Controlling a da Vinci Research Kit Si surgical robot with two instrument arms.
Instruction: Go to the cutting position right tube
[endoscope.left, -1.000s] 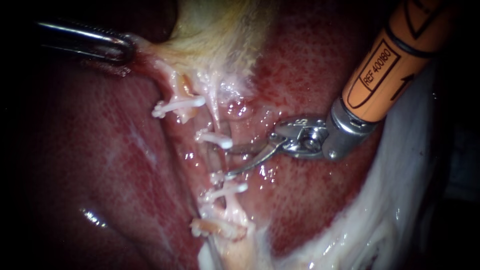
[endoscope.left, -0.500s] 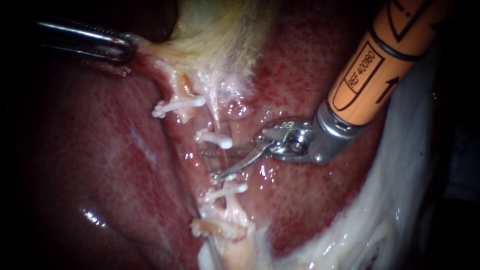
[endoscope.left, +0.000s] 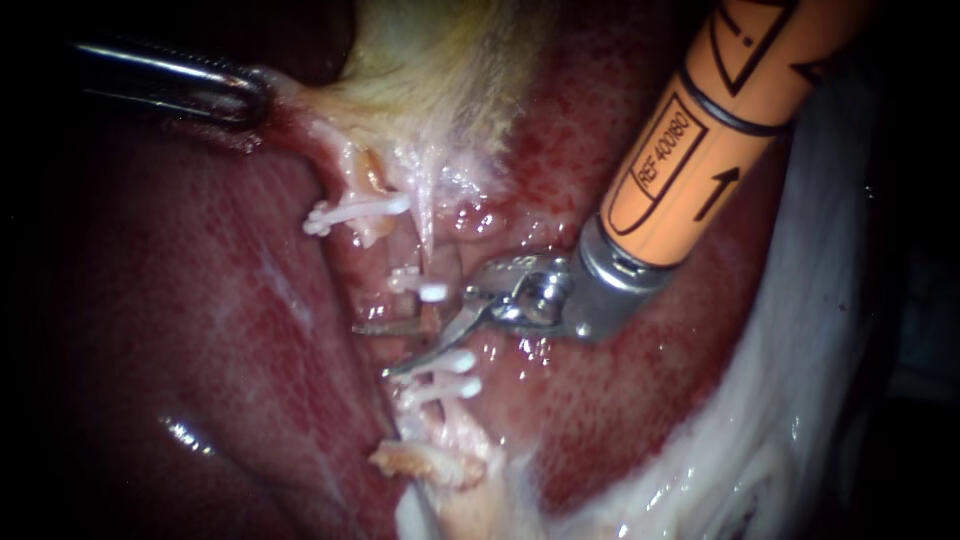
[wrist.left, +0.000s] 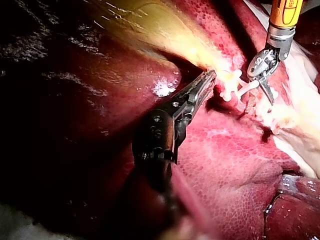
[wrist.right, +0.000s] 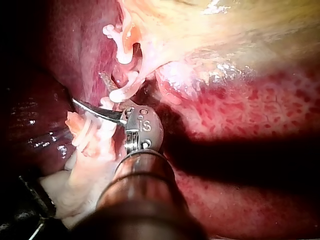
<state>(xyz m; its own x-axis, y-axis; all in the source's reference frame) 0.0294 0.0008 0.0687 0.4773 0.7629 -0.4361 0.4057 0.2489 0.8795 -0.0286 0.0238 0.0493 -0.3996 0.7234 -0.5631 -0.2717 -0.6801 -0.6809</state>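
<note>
The right tube (endoscope.left: 430, 322) runs down from the gallbladder (endoscope.left: 430, 70), with a bare stretch showing between one white clip (endoscope.left: 420, 286) above and two white clips (endoscope.left: 455, 361) below. The right instrument (endoscope.left: 372, 350) holds its curved blades apart, astride that stretch. Up and well away from the tube, the left instrument (endoscope.left: 250, 95) has its jaws clamped on the gallbladder's pale neck, and the liver (endoscope.left: 200, 300) flanks the tube on both sides.

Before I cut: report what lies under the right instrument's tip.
The tube, crossed between the upper clip and two lower clips. Liver beside it. Anything behind the tube is covered.
</note>
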